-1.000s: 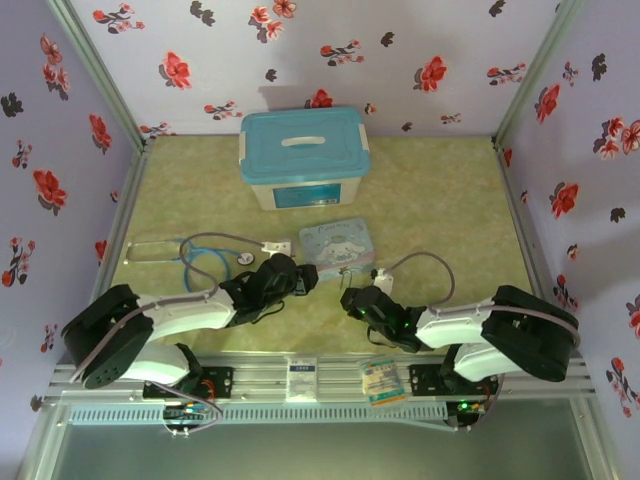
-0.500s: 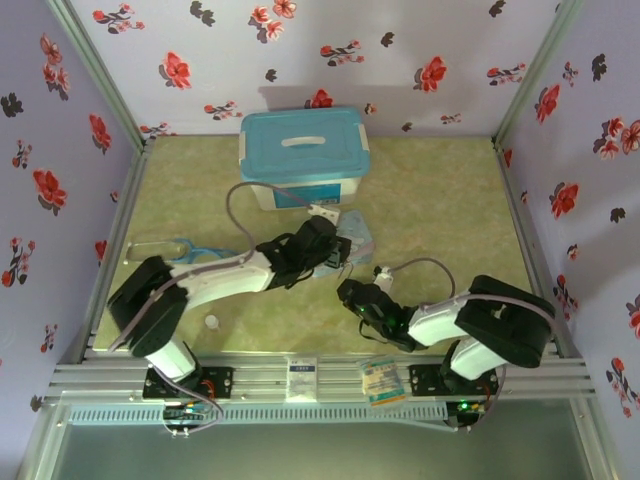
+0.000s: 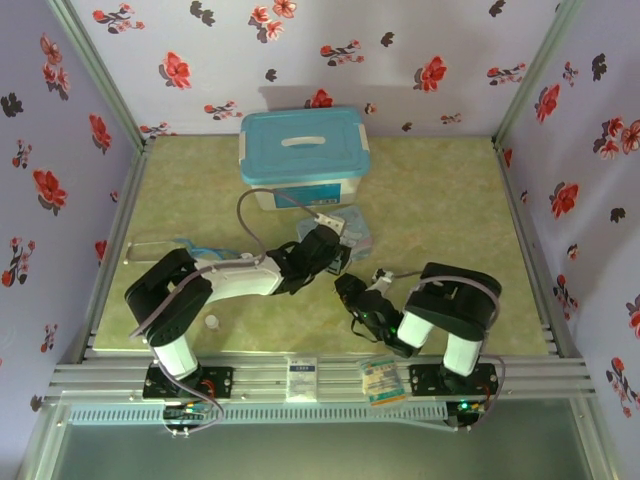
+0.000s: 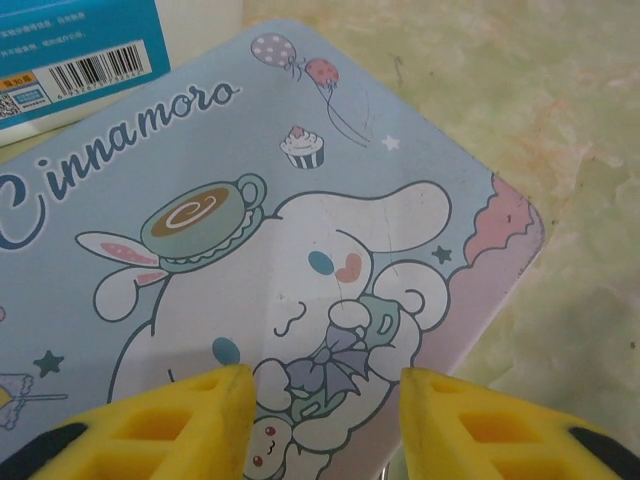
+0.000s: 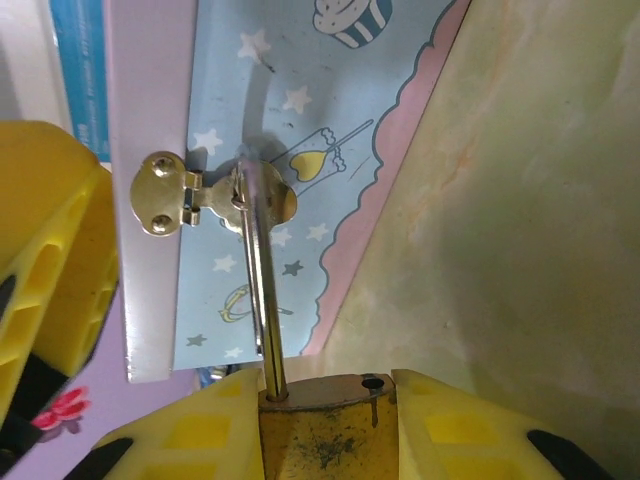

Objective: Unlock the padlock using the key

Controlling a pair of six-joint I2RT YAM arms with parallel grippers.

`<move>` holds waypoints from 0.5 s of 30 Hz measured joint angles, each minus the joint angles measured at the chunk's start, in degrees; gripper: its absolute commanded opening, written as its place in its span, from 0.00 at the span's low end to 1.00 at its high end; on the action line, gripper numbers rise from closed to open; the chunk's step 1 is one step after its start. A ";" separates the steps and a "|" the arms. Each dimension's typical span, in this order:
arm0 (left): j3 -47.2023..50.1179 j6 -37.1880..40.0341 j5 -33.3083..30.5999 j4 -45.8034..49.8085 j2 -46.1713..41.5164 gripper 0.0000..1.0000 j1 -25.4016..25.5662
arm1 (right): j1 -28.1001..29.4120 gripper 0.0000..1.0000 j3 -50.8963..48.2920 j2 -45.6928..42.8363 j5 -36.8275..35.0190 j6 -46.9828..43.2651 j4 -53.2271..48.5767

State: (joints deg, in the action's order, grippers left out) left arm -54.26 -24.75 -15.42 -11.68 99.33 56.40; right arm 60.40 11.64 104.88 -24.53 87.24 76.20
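**Progress:** late, by my reading. The small brass-gold metal padlock (image 5: 322, 440) hangs on the flat pale-blue cartoon-printed tin (image 4: 300, 200). Its thin steel shackle (image 5: 262, 300) is threaded through the little brass hasp (image 5: 165, 195) on the tin's lavender side wall. The tin lies mid-table on the green marbled table top (image 3: 450, 220), just in front of the white storage box with the turquoise lid (image 3: 303, 150).

**Right gripper** (image 5: 325, 395): yellow jaws clamped on the padlock body, one on each side, shackle pointing away from the wrist.

**Left gripper** (image 4: 320, 385): fingers stand apart at a middling width over the tin's lid, nothing between them. I cannot tell whether they touch the lid.

**Done:** padlock caught, steadied and sprung.

**Left to do:** at most, take the padlock off the hasp. Neither gripper holds a key.

**Hard to make out:**
- Where the key lies I cannot tell.
- The padlock's lower body is cut off at the bottom edge of the right wrist view.
- A small dark hole sits on the body's top beside the shackle leg. It is an empty socket, so the lock is sprung.
- From above, both grippers crowd the tin's near corner, and the padlock is too small to pick out.
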 measured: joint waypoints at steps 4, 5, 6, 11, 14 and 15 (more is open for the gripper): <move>2.75 -0.33 -0.07 -4.33 -0.74 0.42 0.13 | 0.13 0.14 -0.15 4.70 -1.09 1.29 7.78; 3.34 -0.37 -0.07 -4.98 -1.01 0.42 0.15 | 0.13 0.14 -0.17 5.40 -1.20 1.55 8.90; 4.02 -0.42 -0.07 -5.75 -1.33 0.42 0.20 | 0.11 0.14 -0.22 5.97 -1.27 1.81 9.79; 6.08 -0.98 -0.26 -7.91 -2.23 0.40 0.39 | -0.94 0.14 -0.59 6.10 -0.09 3.04 10.51; 6.43 -1.27 -1.16 -8.39 -2.23 0.37 0.68 | -1.49 0.14 -0.59 5.07 0.98 2.99 9.25; 6.58 -1.38 -1.64 -8.59 -2.23 0.37 0.85 | -1.66 0.13 -0.55 4.57 1.38 2.97 8.46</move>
State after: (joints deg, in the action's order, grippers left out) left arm -47.68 -26.13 -17.06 -20.27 97.10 57.25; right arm 58.74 11.09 109.45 -23.16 90.21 84.66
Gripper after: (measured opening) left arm 0.374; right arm 0.287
